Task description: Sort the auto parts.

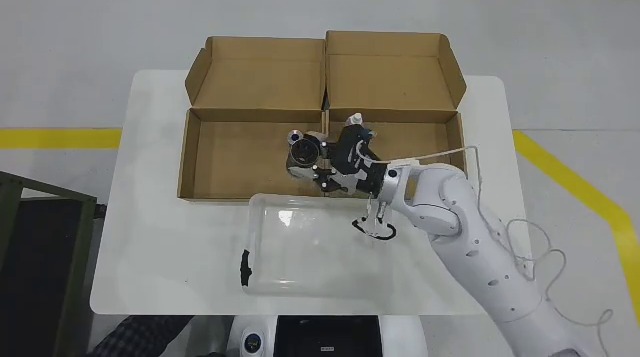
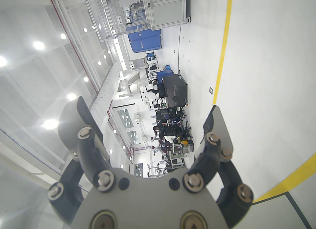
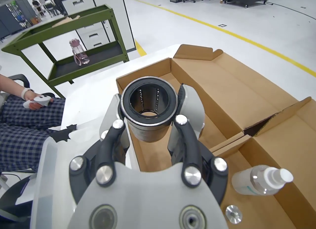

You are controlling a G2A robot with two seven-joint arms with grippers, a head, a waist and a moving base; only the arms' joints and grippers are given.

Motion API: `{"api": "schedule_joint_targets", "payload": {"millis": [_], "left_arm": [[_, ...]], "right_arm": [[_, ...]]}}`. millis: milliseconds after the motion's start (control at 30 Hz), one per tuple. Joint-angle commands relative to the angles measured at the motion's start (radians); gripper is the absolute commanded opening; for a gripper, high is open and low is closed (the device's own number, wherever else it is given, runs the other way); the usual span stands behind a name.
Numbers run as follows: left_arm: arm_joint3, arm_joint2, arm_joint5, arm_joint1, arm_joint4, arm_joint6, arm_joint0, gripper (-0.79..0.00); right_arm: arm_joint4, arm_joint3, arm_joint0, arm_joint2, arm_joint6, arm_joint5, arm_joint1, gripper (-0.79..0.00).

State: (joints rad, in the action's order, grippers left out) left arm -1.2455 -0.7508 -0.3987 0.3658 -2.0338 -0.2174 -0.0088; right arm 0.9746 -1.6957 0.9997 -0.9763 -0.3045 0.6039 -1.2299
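My right gripper (image 3: 149,100) is shut on a metal cylindrical bearing (image 3: 148,121) with a black-rimmed hollow end, held upright above the right end of the left cardboard box (image 3: 153,158). From above, the bearing (image 1: 299,143) and right gripper (image 1: 312,155) hang over that box's right end (image 1: 240,162). The right cardboard box (image 1: 420,147) holds a clear spray bottle (image 3: 261,182) and a small metal disc (image 3: 233,214). My left gripper (image 2: 148,116) is open, pointing out at the hall with nothing between its fingers.
A clear plastic bin (image 1: 300,252) stands on the white table (image 1: 150,207) in front of the boxes, under the right arm. Both box lids (image 1: 330,72) stand open at the back. A green cart (image 3: 61,42) is beside the table's left side.
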Motion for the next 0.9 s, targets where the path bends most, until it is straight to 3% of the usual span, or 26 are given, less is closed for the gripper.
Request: {"api": "schedule_joint_targets", "payload": {"millis": [0, 867], "left_arm": [[0.0, 0.0, 0.0, 0.0, 0.0, 0.0, 0.0, 0.0], [0.0, 0.0, 0.0, 0.0, 0.0, 0.0, 0.0, 0.0]], "right_arm": [[0.028, 0.017, -0.021, 0.024, -0.007, -0.01, -0.006, -0.785], [0.261, 0.251, -0.211, 0.237, -0.095, -0.134, -0.085, -0.785]]}}
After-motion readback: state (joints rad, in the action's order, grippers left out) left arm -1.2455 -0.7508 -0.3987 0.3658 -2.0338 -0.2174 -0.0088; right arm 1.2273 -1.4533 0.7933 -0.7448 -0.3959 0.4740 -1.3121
